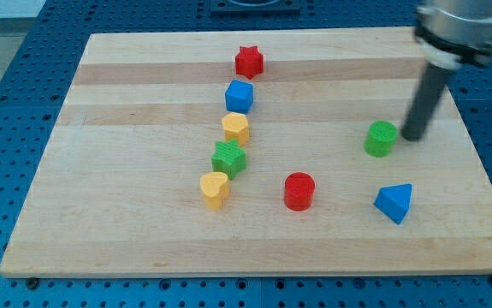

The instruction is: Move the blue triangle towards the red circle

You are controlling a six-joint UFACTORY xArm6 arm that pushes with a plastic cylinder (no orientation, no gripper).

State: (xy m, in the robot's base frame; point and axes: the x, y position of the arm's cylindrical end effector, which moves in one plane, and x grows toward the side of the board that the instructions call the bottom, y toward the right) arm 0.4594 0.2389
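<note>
Near the view's right edge, you are seeing my tip point(413, 137) moving low over the board point(143, 239), just to the right of the green cylinder point(381, 139); whether it is touching that block cannot be told, though the gap looks very slight. The rod is a plain bar with nothing to open or close, and it is clamping on nothing. It is leaning up toward the view's top right, where its blurred mount is running out of frame.

Below the tip, toward the view's bottom, the blue triangle point(394, 203) is lying well apart from it, with bare wood between them. To the triangle's left, the red circle point(299, 191) is standing at nearly the same level, a clear stretch of board separating the two.

Further left you are looking at a loose line of five blocks running from the view's top downward: a red star point(248, 62), a blue cube point(240, 96), a yellow block point(236, 128) whose shape is hard to tell, a green star point(228, 159), and a yellow heart point(215, 189). The green star and yellow heart are sitting nearly against each other.
</note>
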